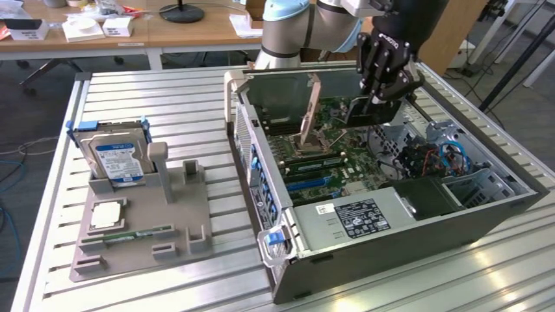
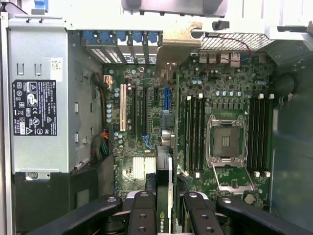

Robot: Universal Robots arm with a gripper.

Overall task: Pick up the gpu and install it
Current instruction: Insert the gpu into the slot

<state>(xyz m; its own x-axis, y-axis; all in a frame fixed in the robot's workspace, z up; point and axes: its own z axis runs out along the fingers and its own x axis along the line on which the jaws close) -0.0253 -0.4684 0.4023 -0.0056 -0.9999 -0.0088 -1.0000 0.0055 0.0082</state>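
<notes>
**Over the open case, a card in the grip**

Across a ribbed aluminium tabletop lay a dark computer case on its side with the panel off. Beyond it stood wooden desks carrying white boxes, and a grey floor lay below them.

Inside the case sat a green motherboard with an empty processor socket whose lever stood raised, flanked by rows of black memory slots. A silver power supply filled one end, and blue latches lined the slot openings along one wall.

On the exterior view's left, a grey moulded fixture rested on the tabletop. A hard drive with a blue label stood upright in its rear pocket, and a square chip and a narrow green stick lay nearer the front.

The fingers were partly closed on the gpu, clamping it from both faces. It hung edge-on above the motherboard — between the expansion slots and the memory slots in the wrist view.

Its top edge read NVIDIA beside a green mark. The power supply bore a black label of white print too small to read, and a white barcode sticker.
</notes>
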